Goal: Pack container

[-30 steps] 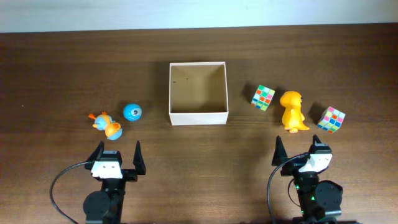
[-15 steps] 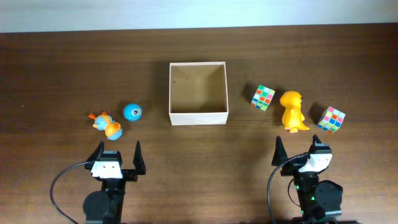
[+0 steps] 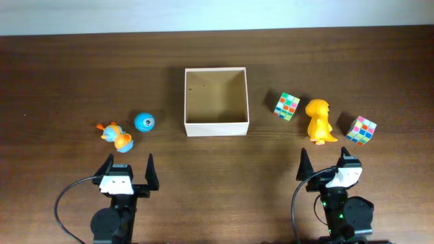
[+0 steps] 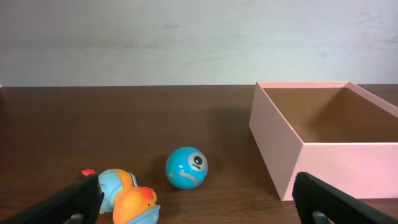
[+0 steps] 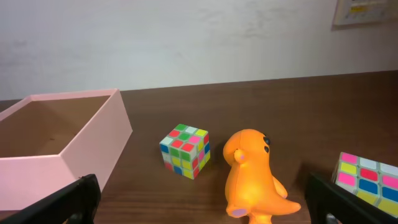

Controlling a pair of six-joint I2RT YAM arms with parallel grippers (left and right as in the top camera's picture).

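The container (image 3: 217,127) is a square box with cream walls and a tan floor at the table's middle; it holds nothing. It also shows in the left wrist view (image 4: 283,149) and the right wrist view (image 5: 93,146). Left of it lie a blue ball (image 3: 144,122) (image 4: 186,167) and an orange-and-blue duck toy (image 3: 116,136) (image 4: 127,197). Right of it are a colour cube (image 3: 287,106) (image 5: 185,150), an orange dinosaur (image 3: 317,120) (image 5: 254,177) and a second cube (image 3: 361,129) (image 5: 370,179). My left gripper (image 3: 127,169) (image 4: 199,205) and right gripper (image 3: 321,167) (image 5: 202,202) are open and empty near the front edge.
The dark wooden table (image 3: 68,81) ends at a pale wall along the back. Black cables loop beside both arm bases at the front edge.
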